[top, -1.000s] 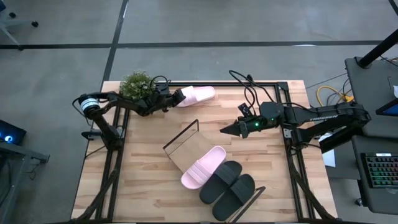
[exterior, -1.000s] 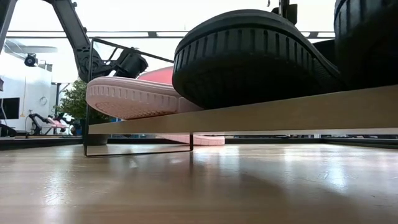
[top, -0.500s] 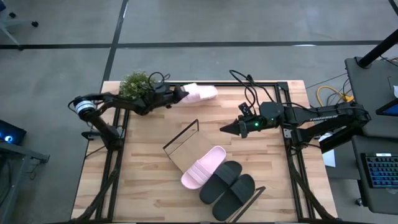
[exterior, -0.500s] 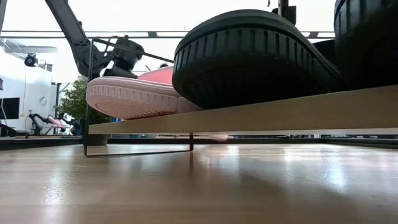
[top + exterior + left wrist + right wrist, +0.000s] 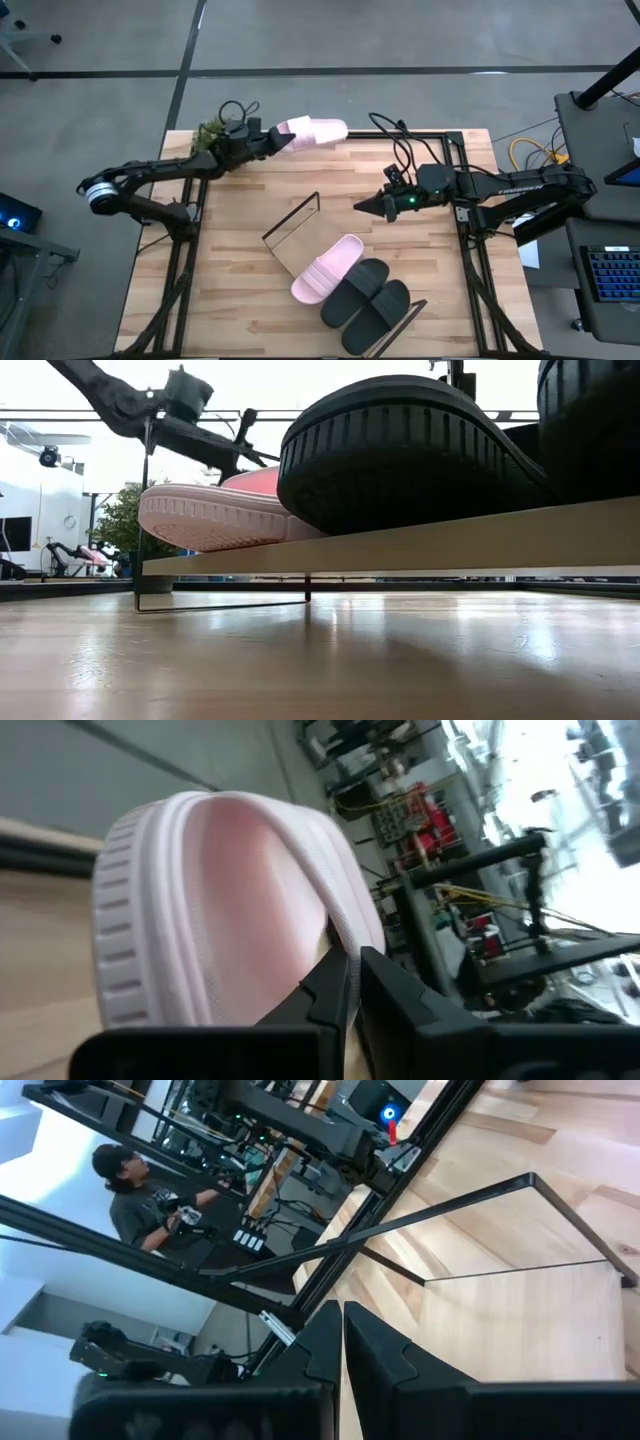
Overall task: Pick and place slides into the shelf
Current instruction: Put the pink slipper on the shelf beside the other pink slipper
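The left gripper (image 5: pixel 278 139) pinches a pale pink slide (image 5: pixel 318 131) above the table's far edge. The right gripper (image 5: pixel 366 205), fingers pressed together, hovers beside the shelf (image 5: pixel 300 238), which holds three slides (image 5: pixel 352 283).

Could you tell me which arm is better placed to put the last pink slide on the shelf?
Left: its gripper already grips the pink slide; the right gripper is shut and empty beside the shelf.
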Robot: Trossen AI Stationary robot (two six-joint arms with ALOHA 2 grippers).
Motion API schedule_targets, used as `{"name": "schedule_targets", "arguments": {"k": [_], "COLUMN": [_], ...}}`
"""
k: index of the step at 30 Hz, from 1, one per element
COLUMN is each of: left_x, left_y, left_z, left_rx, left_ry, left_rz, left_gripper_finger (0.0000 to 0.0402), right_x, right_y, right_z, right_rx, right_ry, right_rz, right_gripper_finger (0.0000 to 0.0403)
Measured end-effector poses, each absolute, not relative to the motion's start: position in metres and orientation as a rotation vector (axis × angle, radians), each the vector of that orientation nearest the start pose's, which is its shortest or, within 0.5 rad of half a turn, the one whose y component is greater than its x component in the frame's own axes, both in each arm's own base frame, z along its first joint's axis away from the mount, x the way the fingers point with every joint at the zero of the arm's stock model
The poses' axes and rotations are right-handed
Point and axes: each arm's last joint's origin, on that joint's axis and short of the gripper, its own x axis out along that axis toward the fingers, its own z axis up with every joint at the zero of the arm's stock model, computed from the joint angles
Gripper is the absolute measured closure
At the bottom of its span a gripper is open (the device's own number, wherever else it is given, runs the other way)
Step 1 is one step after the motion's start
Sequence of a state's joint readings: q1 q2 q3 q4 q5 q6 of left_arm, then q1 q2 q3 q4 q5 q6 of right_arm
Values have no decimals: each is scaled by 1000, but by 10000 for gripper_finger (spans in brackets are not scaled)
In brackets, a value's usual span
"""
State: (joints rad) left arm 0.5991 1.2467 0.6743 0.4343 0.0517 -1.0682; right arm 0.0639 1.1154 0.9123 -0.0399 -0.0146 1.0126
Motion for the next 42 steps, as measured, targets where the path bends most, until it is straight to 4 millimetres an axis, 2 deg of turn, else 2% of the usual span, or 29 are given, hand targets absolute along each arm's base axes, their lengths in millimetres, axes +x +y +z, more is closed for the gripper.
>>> {"name": "schedule_targets", "arguments": {"k": [6, 12, 18, 22, 27, 33, 42], "left_x": [203, 186, 181, 185, 192, 186, 178], "left_y": [136, 115, 94, 81, 63, 47, 18], "left_z": [293, 319, 335, 346, 369, 398, 402], "left_rx": [-1040, -1040, -1049, -1056, -976, -910, -898], "left_ry": [-288, -375, -400, -381, -309, -325, -259], "left_rz": [491, 396, 288, 243, 274, 367, 534], "left_gripper_finger": [393, 393, 393, 393, 397, 400, 400], "right_x": [248, 247, 247, 247, 247, 247, 247], "right_y": [15, 15, 15, 15, 15, 16, 12], "right_z": [320, 319, 319, 319, 319, 319, 319], "right_rx": [996, 997, 984, 975, 975, 978, 966], "right_ry": [312, 327, 327, 328, 328, 329, 325], "right_rz": [-103, -113, -112, -109, -109, -106, -112], "right_gripper_finger": [394, 394, 394, 394, 394, 394, 394]}}
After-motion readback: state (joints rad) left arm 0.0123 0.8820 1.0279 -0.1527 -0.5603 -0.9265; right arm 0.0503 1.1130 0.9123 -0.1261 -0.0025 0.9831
